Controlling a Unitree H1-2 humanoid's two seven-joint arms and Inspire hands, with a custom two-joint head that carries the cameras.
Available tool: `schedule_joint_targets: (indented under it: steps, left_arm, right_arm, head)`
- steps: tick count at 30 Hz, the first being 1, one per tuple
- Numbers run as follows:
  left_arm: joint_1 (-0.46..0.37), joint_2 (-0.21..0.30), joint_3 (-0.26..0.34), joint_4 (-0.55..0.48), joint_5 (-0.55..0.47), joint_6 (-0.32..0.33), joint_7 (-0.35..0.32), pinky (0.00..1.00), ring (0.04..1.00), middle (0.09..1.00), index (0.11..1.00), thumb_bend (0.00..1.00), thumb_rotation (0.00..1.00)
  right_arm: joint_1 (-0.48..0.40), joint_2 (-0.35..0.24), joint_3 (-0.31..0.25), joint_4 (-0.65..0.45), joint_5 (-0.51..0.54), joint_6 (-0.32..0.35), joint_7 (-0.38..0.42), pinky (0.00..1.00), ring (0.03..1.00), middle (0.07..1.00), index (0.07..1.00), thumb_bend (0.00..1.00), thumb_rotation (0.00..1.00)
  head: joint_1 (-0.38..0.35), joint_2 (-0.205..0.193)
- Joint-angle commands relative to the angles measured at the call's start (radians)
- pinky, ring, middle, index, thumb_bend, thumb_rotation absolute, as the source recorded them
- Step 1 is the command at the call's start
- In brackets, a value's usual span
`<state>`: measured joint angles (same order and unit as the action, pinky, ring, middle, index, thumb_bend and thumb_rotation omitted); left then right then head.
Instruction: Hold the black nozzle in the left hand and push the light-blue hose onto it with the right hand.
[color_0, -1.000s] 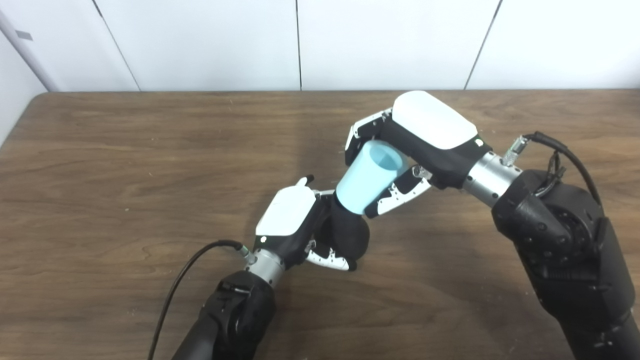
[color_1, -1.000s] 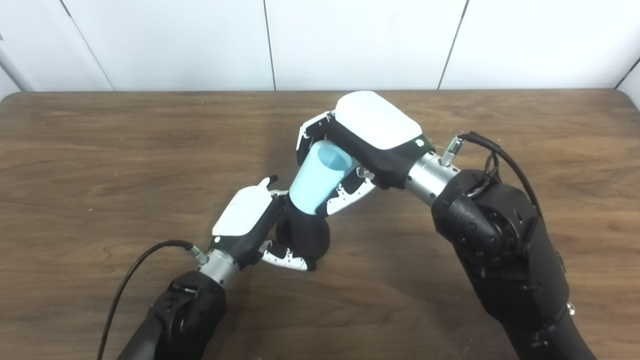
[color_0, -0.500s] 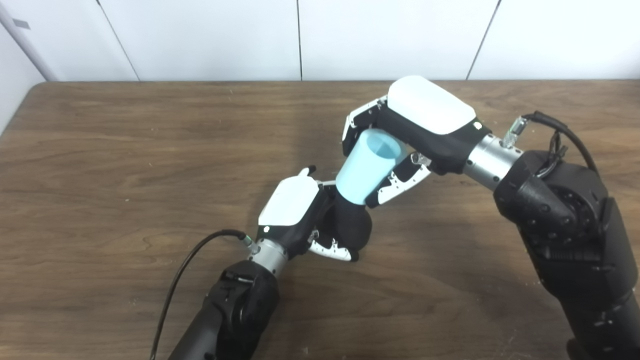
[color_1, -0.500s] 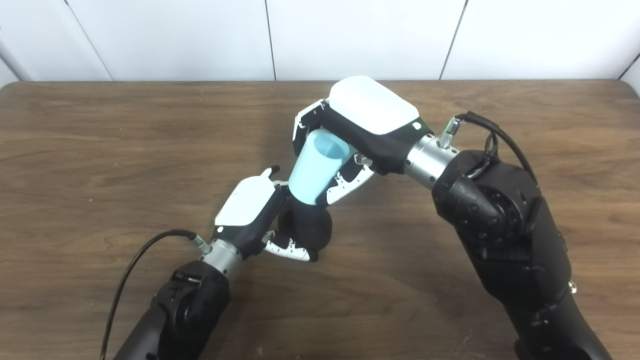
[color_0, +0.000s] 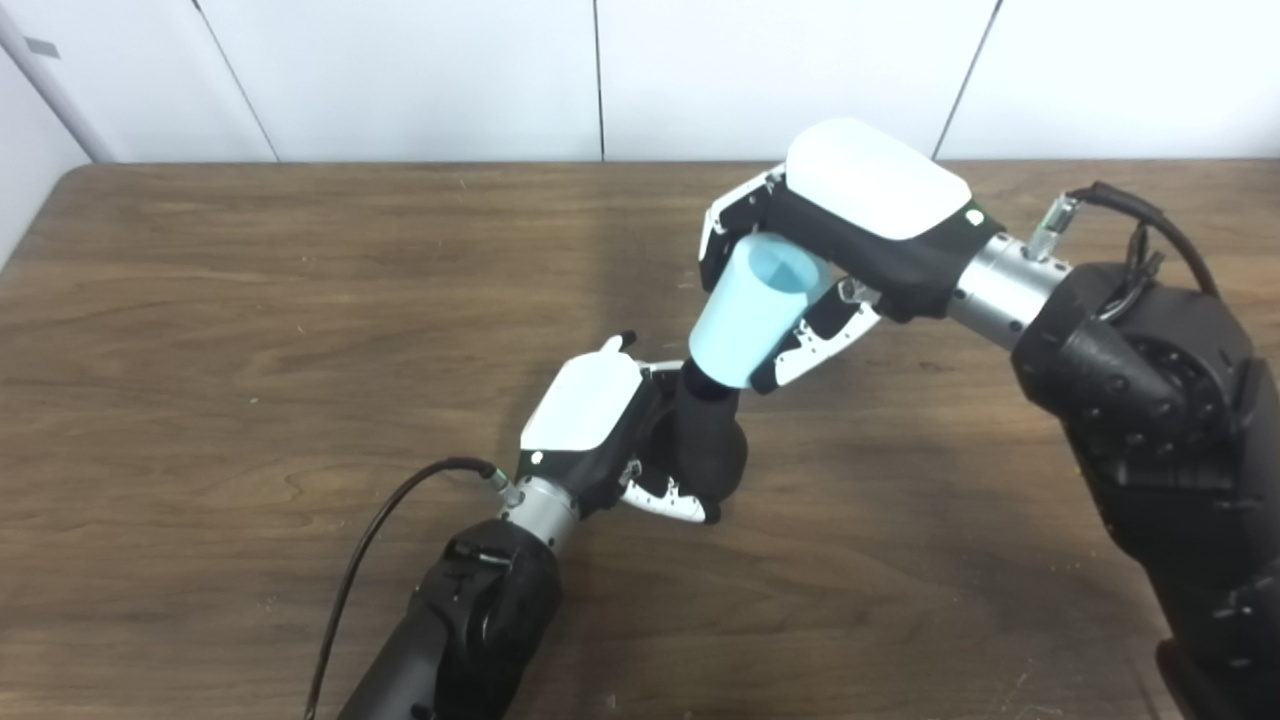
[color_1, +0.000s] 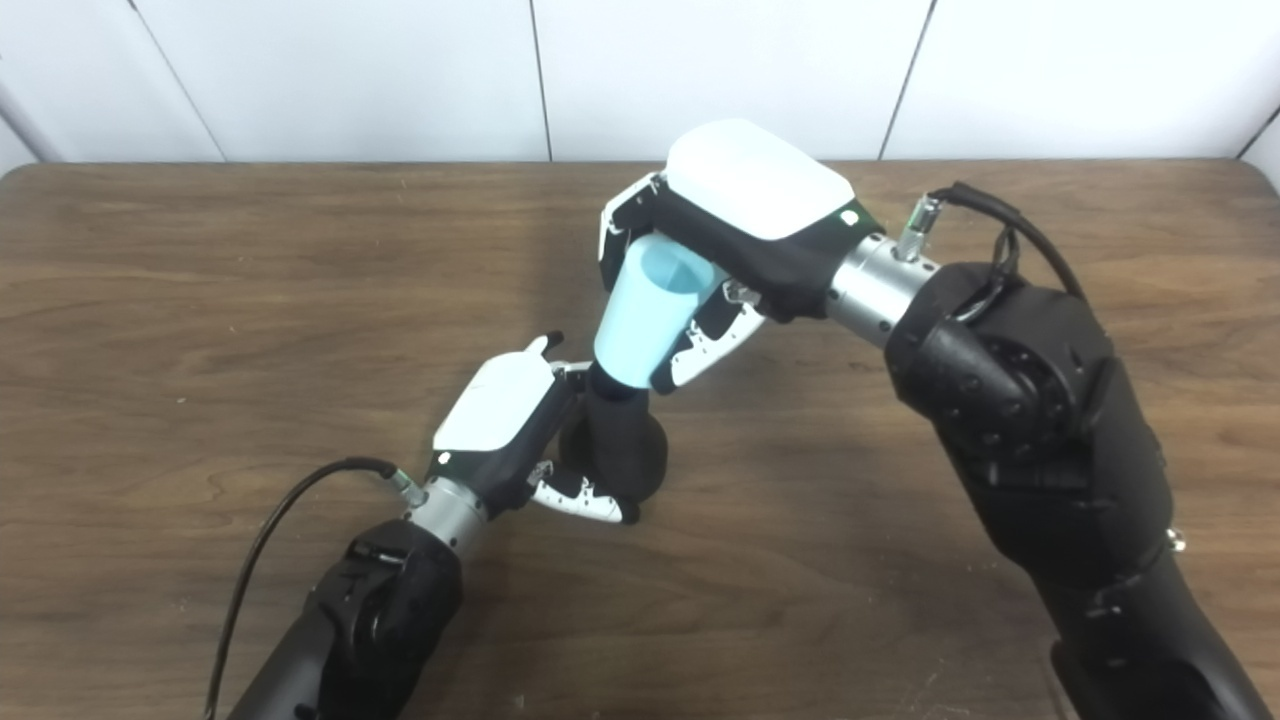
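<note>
Light-blue hose (color_0: 745, 312) over black nozzle (color_0: 710, 440)

bare table (color_0: 250, 300) all around, joined hands mid-table

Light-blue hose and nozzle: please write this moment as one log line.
left hand: holds black nozzle | right hand: holds light-blue hose | hose end over nozzle tip

One black nozzle (color_0: 712, 440), one light-blue hose (color_0: 745, 312), two hands: left hand (color_0: 610, 430), right hand (color_0: 840, 235). One wooden table (color_0: 200, 330). Two arm cables visible, one per wrist.
</note>
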<state>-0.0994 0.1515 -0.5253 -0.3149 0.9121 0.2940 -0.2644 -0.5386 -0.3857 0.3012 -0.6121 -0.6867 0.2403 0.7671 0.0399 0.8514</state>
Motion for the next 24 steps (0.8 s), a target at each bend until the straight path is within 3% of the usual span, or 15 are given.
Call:
schedule_joint_targets:
  steps: [1,24]
  left_arm:
    - [0.018,-0.003,-0.039,0.032,0.009,0.004,-0.073,1.00,0.703,0.487,0.487,0.52,0.00]
    - [0.022,-0.013,-0.035,0.029,0.012,0.007,-0.073,1.00,0.700,0.487,0.487,0.52,0.00]
  right_arm:
    - [-0.023,0.003,-0.006,0.003,-0.011,-0.027,-0.031,0.34,0.422,0.502,0.484,0.50,0.00]
    - [-0.003,-0.037,0.009,0.018,0.004,-0.055,0.013,0.32,0.429,0.506,0.492,0.50,0.00]
  head:
    - [-0.001,0.001]
    - [-0.006,0.005]
